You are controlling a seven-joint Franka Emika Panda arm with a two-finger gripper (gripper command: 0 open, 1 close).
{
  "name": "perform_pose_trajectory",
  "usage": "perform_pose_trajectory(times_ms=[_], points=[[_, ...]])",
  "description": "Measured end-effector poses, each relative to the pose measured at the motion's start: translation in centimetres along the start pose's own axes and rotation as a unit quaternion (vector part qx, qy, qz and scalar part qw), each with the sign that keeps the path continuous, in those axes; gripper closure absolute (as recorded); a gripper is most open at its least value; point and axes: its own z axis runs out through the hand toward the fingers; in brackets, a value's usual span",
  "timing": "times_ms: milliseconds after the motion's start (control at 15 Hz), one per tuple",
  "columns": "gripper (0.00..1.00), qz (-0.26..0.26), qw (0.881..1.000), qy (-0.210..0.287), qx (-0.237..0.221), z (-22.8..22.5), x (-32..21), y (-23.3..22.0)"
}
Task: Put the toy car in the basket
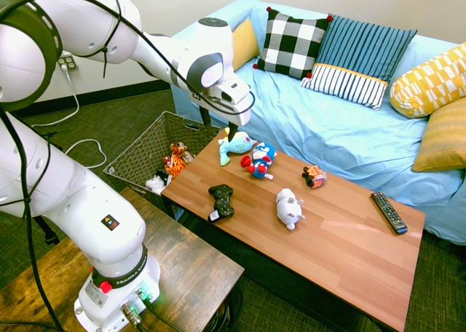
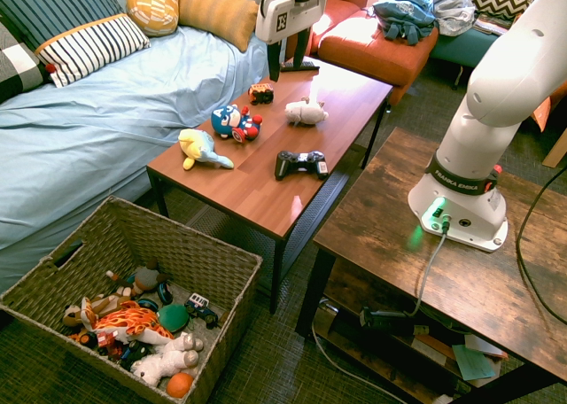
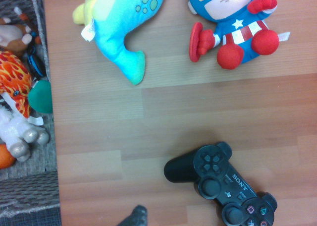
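While the toy car [image 1: 314,176] shows small, its details blur.

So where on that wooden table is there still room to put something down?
The widest bare stretch of the table is the near corner, bordered by the white plush and the remote. A smaller gap lies between the controller and the white plush. The end by the basket, around the blue plush and hero plush, is crowded.

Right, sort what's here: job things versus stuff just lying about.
For the job:
toy car
basket
gripper, open above the table

Just lying about:
game controller
blue dinosaur plush
superhero plush
white plush
remote
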Motion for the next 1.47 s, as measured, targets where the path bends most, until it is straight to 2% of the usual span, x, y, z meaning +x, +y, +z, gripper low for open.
perform_pose_trajectory(times_ms=[200,400,533,667,1000,1200,1467], points=[[0.00,-0.019,1.000,-0.009,0.002,0.4,1.8,1.2],[0.00,-0.030,0.999,-0.015,0.014,0.9,9.7,5.9],[0.00,-0.044,0.999,-0.013,0.019,2.1,15.1,7.3],[0.00,-0.076,0.997,-0.014,0.020,4.0,19.9,6.7],[0.00,-0.133,0.991,0.000,-0.020,11.0,30.3,4.5],[0.00,-0.177,0.983,0.004,-0.041,15.8,33.7,1.8],[0.00,-0.202,0.977,0.000,-0.063,20.1,36.2,-1.0]])
